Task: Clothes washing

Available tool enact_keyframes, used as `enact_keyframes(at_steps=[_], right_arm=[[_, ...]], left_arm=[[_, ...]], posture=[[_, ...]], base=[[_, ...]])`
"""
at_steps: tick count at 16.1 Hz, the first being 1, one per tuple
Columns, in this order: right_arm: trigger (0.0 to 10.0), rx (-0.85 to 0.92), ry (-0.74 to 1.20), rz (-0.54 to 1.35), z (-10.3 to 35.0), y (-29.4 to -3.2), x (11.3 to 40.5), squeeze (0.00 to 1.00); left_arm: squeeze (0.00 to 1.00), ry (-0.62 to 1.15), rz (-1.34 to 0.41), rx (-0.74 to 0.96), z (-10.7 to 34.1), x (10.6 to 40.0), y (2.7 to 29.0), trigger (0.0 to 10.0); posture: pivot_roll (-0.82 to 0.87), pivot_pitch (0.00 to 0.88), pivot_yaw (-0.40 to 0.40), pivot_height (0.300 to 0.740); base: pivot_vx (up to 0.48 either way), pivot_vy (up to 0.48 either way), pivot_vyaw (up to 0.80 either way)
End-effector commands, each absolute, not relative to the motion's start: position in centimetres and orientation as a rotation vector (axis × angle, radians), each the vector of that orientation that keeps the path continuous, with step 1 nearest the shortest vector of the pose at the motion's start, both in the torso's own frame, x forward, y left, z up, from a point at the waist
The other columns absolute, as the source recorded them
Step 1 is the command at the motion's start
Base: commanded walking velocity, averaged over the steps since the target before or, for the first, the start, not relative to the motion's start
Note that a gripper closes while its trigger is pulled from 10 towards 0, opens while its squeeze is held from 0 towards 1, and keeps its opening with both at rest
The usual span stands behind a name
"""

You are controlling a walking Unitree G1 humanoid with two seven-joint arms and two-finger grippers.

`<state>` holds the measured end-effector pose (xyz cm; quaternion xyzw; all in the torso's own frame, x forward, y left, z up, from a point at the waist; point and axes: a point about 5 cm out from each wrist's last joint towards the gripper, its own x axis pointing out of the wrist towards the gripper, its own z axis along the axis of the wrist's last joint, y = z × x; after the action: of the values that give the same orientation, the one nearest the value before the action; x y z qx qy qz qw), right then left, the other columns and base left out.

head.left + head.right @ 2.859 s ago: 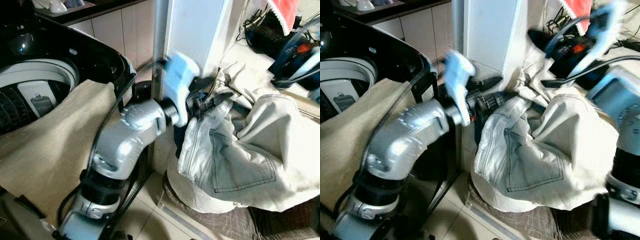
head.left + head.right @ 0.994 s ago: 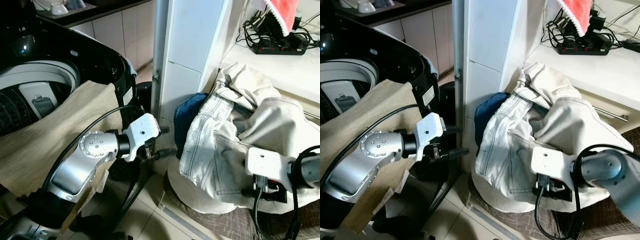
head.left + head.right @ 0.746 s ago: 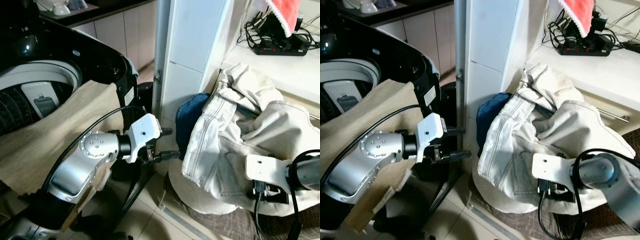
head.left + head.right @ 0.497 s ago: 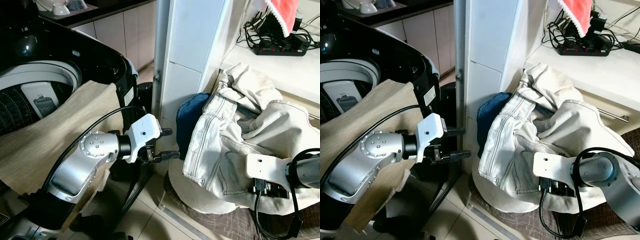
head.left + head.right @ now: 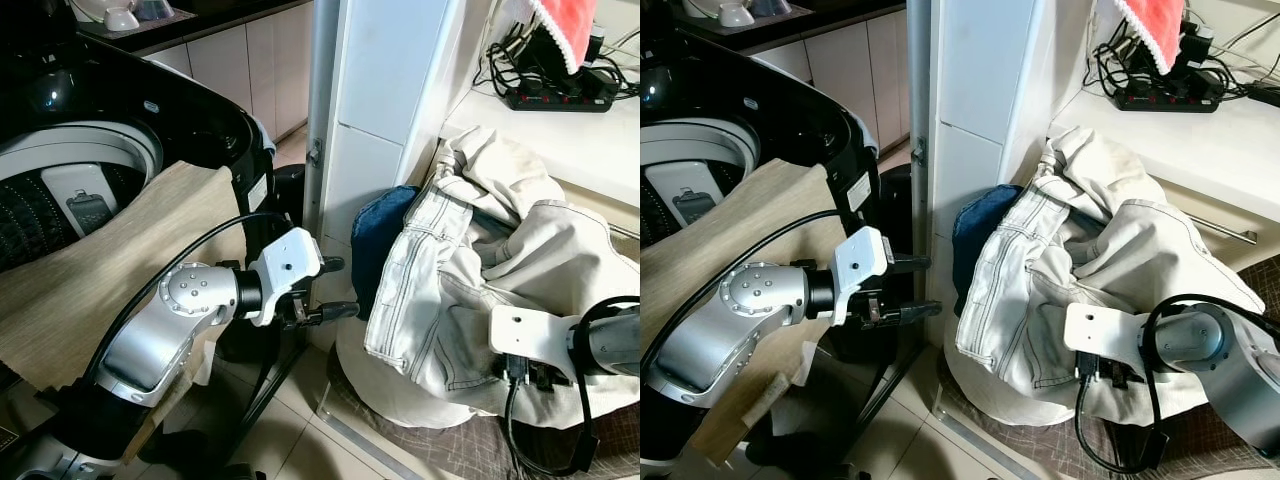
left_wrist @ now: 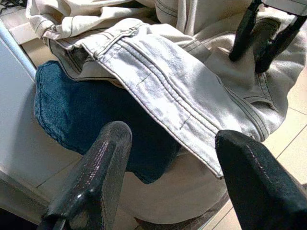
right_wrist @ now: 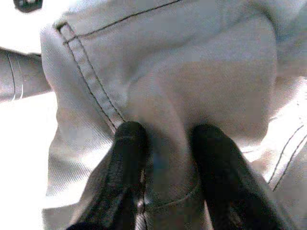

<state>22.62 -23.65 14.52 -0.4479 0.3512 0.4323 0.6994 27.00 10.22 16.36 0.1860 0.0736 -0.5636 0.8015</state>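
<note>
A heap of laundry sits beside a white pillar, just right of the open top-loading washing machine: pale jeans draped over a blue denim garment on top of a light-coloured laundry bag. The jeans look soft and limp but fairly heavy, likely to sag and trail when lifted; the thick waistband or a bunched fold near the back pocket seems the surest place to take hold. The right gripper is pressed into the jeans low on the heap, its two black fingers still apart with a fold of pale denim between them, not yet pinched, beside a stitched seam. The left gripper hovers in front of the pillar, just short of the blue denim, its fingers spread wide and touching nothing. A beige cloth hangs over the washing machine's front edge.
</note>
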Motion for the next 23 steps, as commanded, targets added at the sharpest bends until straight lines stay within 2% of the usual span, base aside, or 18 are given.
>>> enact_keyframes(at_steps=[1, 5, 8, 10, 13, 15, 16, 18, 19, 21, 22, 23], right_arm=[[0.0, -0.988, 0.743, 0.936, 15.6, -23.8, 23.3, 0.0], [0.0, -0.816, 0.627, 0.96, 17.3, -22.8, 23.8, 0.0], [0.0, -0.764, 0.575, 0.946, 18.3, -22.9, 24.2, 0.0], [0.0, -0.669, 0.526, 0.942, 19.1, -23.1, 24.3, 0.0], [0.0, -0.41, 0.347, 0.908, 20.9, -23.1, 25.1, 0.0], [0.0, -0.261, 0.202, 0.862, 22.6, -23.2, 26.1, 0.0], [0.0, -0.216, 0.149, 0.848, 23.3, -23.2, 26.4, 0.0], [0.0, -0.117, 0.082, 0.852, 24.1, -23.1, 26.7, 0.0], [0.0, -0.112, 0.078, 0.842, 24.2, -23.2, 26.8, 0.0], [0.0, -0.112, 0.065, 0.82, 24.3, -23.2, 27.0, 0.0], [0.0, -0.09, 0.042, 0.807, 24.7, -23.2, 27.2, 0.0], [0.0, -0.083, 0.033, 0.802, 24.9, -23.1, 27.3, 0.0]], left_arm=[[0.0, 0.137, -1.199, 0.414, 16.9, 27.1, 10.1, 10.0], [0.0, 0.122, -1.194, 0.415, 17.0, 27.2, 10.1, 10.0], [0.0, 0.11, -1.187, 0.415, 17.2, 27.3, 10.0, 10.0], [0.0, 0.075, -1.165, 0.413, 17.6, 27.5, 10.0, 10.0], [0.0, -0.025, -1.099, 0.344, 19.1, 28.4, 9.6, 10.0], [0.0, -0.128, -1.019, 0.228, 21.0, 29.3, 8.9, 10.0], [1.0, -0.168, -1.025, 0.144, 22.0, 29.3, 8.2, 10.0], [1.0, -0.256, -1.104, 0.086, 23.4, 28.8, 6.0, 10.0], [1.0, -0.294, -1.199, 0.06, 23.8, 28.0, 4.6, 10.0], [1.0, -0.281, -1.274, 0.061, 23.5, 27.1, 3.2, 10.0], [0.15, -0.282, -1.291, 0.129, 22.9, 26.8, 2.5, 10.0], [0.0, -0.294, -1.284, 0.222, 22.2, 26.8, 2.0, 10.0]], posture=[[-0.08, 0.022, -0.043, 0.74], [-0.08, 0.016, -0.043, 0.74], [-0.08, 0.009, -0.043, 0.74], [-0.09, 0.003, -0.043, 0.74], [-0.09, 0.001, -0.044, 0.74], [-0.09, 0.002, -0.049, 0.74], [-0.1, 0.004, -0.051, 0.74], [-0.1, 0.006, -0.057, 0.74], [-0.1, 0.007, -0.058, 0.74], [-0.1, 0.009, -0.061, 0.74], [-0.1, 0.011, -0.059, 0.74], [-0.1, 0.01, -0.058, 0.74]], base=[[0.0, 0.0, 0.0], [0.0, 0.0, 0.0], [0.0, 0.0, 0.0], [0.0, 0.0, 0.0], [0.0, 0.0, 0.0], [0.0, 0.0, 0.0], [0.0, 0.0, 0.0], [0.0, 0.0, 0.0], [0.0, 0.0, 0.0], [0.0, 0.0, 0.0], [0.0, 0.0, 0.0], [0.0, 0.0, 0.0]])
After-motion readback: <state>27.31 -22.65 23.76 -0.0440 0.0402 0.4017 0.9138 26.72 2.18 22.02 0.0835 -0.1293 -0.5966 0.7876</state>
